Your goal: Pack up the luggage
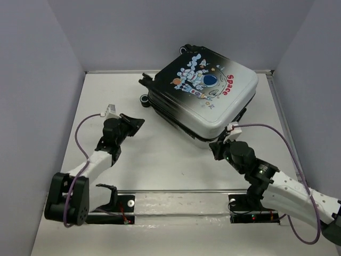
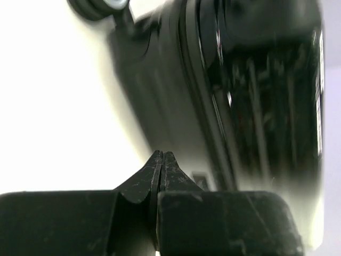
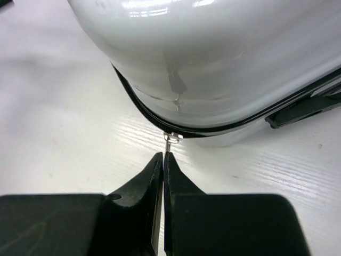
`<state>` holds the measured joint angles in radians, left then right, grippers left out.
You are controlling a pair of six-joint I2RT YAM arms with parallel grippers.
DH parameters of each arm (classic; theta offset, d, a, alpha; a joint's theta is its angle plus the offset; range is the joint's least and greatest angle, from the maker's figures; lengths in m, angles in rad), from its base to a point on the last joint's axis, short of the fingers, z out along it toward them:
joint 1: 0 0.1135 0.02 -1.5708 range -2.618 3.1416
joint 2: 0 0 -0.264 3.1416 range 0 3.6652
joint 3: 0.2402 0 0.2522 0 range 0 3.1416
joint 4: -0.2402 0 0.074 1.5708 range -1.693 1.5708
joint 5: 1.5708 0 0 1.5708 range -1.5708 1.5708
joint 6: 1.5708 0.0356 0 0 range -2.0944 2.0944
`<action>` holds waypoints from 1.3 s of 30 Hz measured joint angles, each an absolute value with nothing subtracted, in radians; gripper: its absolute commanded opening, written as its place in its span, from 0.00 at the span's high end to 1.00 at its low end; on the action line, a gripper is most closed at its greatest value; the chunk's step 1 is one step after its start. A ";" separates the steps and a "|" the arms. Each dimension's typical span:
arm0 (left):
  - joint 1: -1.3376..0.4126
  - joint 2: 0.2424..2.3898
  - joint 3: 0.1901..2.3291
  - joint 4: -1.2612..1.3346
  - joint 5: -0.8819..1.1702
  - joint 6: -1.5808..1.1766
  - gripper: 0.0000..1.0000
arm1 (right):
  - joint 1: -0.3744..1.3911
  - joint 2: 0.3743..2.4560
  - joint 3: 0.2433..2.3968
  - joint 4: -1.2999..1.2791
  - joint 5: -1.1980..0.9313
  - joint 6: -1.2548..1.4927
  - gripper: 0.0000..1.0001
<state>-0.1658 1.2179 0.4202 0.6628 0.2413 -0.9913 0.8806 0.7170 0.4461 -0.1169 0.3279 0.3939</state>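
Observation:
The luggage [image 1: 205,90] lies closed on the white table, its astronaut and red "Space" print facing up. My right gripper [image 1: 217,147] is at the silver near corner. In the right wrist view the luggage [image 3: 213,58] fills the top, and the right gripper [image 3: 163,156] is shut on the small metal zipper pull [image 3: 169,140] that hangs from the black zipper line. My left gripper [image 1: 139,123] sits just left of the black end. In the left wrist view that gripper [image 2: 161,154] is shut with nothing in it, a short way from the luggage [image 2: 240,96] and below a wheel [image 2: 98,6].
Grey walls [image 1: 48,80] close in the table [image 1: 160,165] on the left, back and right. A metal rail [image 1: 181,194] with both arm bases runs along the near edge. The luggage's black wheels [image 1: 145,81] stick out toward the back left.

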 measured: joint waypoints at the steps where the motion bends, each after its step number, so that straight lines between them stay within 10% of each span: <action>1: -0.190 1.172 0.405 0.616 0.225 -0.971 0.94 | 0.876 0.671 0.435 -0.124 0.341 0.402 0.93; 12: -0.664 1.066 0.506 0.430 0.102 -0.784 0.94 | 0.885 0.529 0.369 -0.130 0.308 0.545 0.91; 15: -0.714 1.155 0.571 0.423 0.104 -0.756 0.94 | 0.885 0.564 0.363 -0.139 0.315 0.569 0.42; 18: -0.759 1.218 0.605 0.421 0.107 -0.728 0.94 | 0.885 0.605 0.362 -0.139 0.355 0.579 0.34; 34: -0.823 1.367 0.701 0.422 0.121 -0.644 0.94 | 0.895 1.026 0.337 0.257 0.616 0.539 0.53; 39: -0.823 1.415 0.740 0.430 0.104 -0.635 0.94 | 0.903 1.100 0.309 0.384 0.690 0.541 0.76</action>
<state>-0.8227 1.4147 0.7403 0.4305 0.1043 -0.6353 0.9031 1.0996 0.3092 0.3836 0.6895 0.5407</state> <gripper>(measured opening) 0.068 0.404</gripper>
